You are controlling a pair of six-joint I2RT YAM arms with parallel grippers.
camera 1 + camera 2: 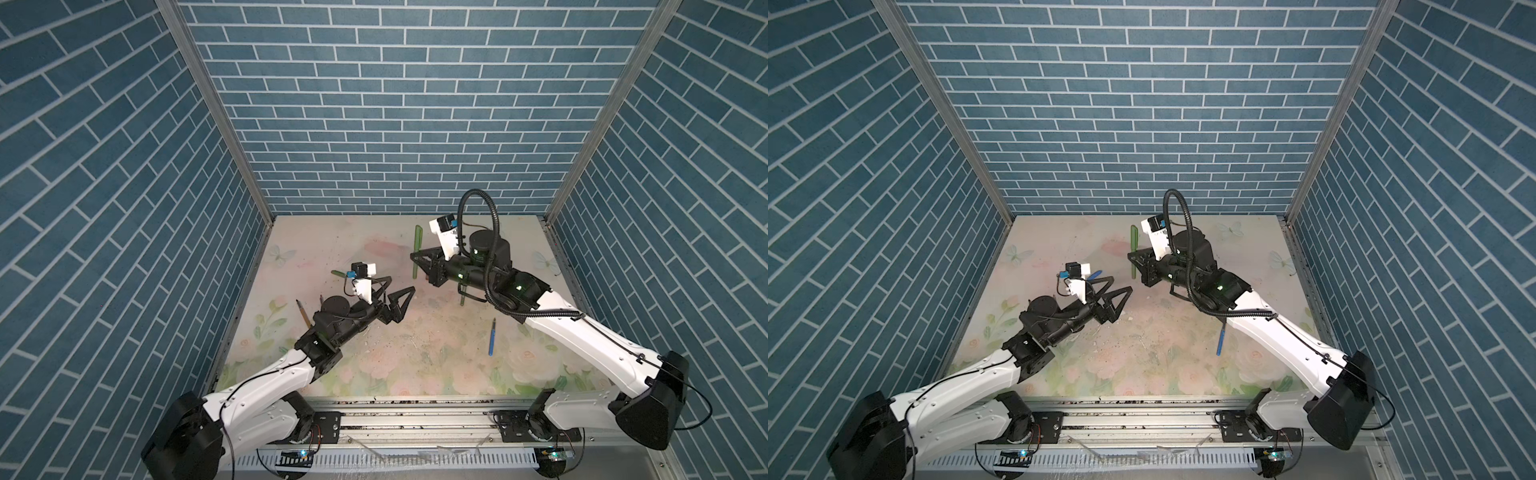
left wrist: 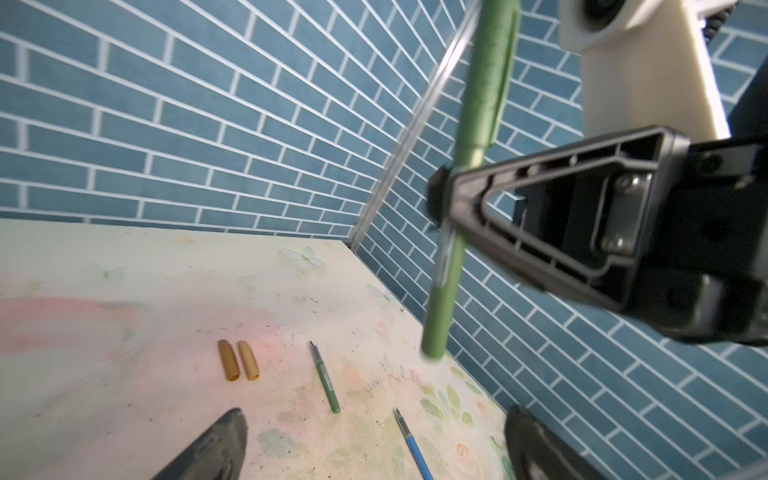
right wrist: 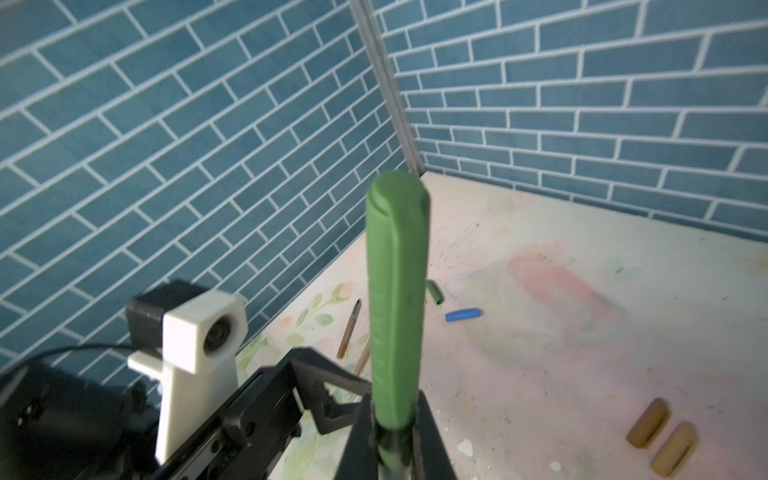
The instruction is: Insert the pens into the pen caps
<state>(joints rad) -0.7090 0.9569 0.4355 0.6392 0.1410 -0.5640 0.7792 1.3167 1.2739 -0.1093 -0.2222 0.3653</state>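
Now: my right gripper (image 1: 413, 256) is clamped on the green pen (image 2: 441, 307), held upright above the table (image 1: 332, 241), with the green cap (image 3: 397, 291) over its upper end. My left gripper (image 1: 402, 283) stands apart, empty. The pen tip is hidden inside the cap. The barrel is blurred in the left wrist view.

Capped green pen (image 1: 417, 239) held upright — blue pen (image 1: 492, 338) lies flat, uncapped.

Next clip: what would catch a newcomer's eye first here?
The green pen, cap on, held roughly upright above the far middle of the table by the shut right gripper. Next, the left gripper, wide open close by, and a bare blue pen lying toward the front right.
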